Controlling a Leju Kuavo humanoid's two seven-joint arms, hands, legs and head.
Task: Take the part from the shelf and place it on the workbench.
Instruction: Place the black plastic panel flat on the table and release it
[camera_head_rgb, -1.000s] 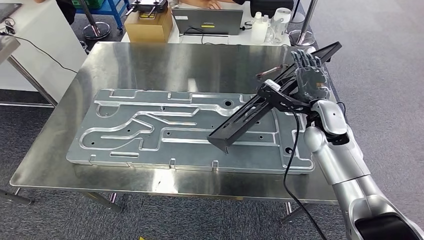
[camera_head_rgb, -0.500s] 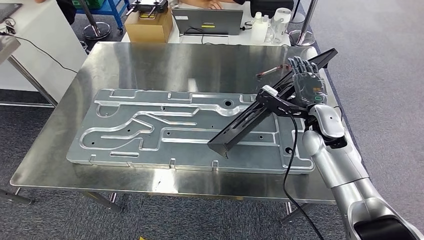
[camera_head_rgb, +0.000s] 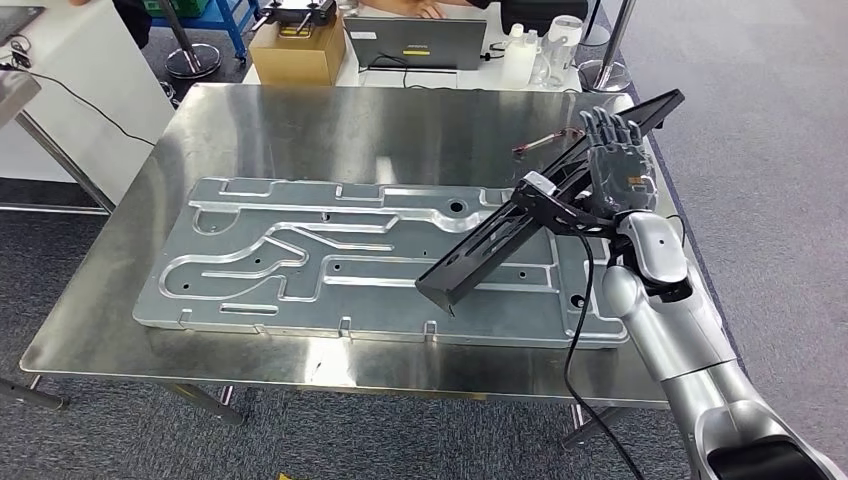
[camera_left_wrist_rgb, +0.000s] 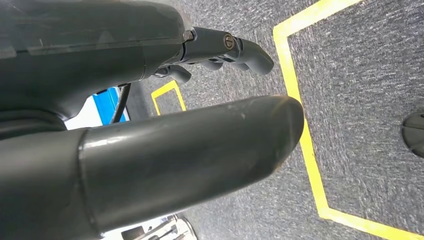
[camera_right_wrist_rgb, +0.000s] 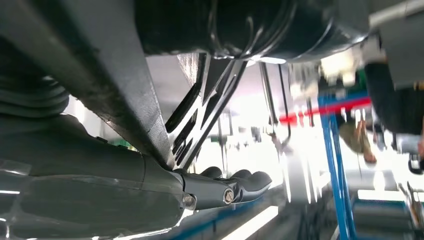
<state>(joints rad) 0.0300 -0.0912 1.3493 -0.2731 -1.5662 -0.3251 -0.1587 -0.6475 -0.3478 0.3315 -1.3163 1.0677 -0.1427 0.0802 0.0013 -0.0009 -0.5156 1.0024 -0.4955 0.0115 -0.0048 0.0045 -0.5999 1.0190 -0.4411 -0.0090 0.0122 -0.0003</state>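
Right hand (camera_head_rgb: 618, 160), dark and many-fingered on a silver arm, grips a long black slotted metal bracket part (camera_head_rgb: 530, 215). The part runs on a diagonal: its near end hangs over the large grey machined aluminium plate with milled channels (camera_head_rgb: 300, 260), its far end sticks out past the right-hand rim of the shiny stainless steel workbench (camera_head_rgb: 330, 125). Whether the near end touches the plate or floats just above it, cannot tell. Fingers point up and away from the robot, pressed along the part's upper stretch.

Right wrist view: the same part (camera_right_wrist_rgb: 125, 95) crosses close in front of the lens, dark fingers (camera_right_wrist_rgb: 235, 185) tucked under it.

The plate lies flat on the workbench and takes up most of its near half.

Left hand (camera_left_wrist_rgb: 150, 125) hangs beside the robot over grey carpet (camera_left_wrist_rgb: 360, 75) marked with yellow tape lines (camera_left_wrist_rgb: 300, 115). Thumb and fingers stand apart with nothing between them: released.

Beyond the workbench: a brown cardboard box (camera_head_rgb: 297, 50), a grey laptop (camera_head_rgb: 413, 42), white plastic bottles (camera_head_rgb: 520, 55).
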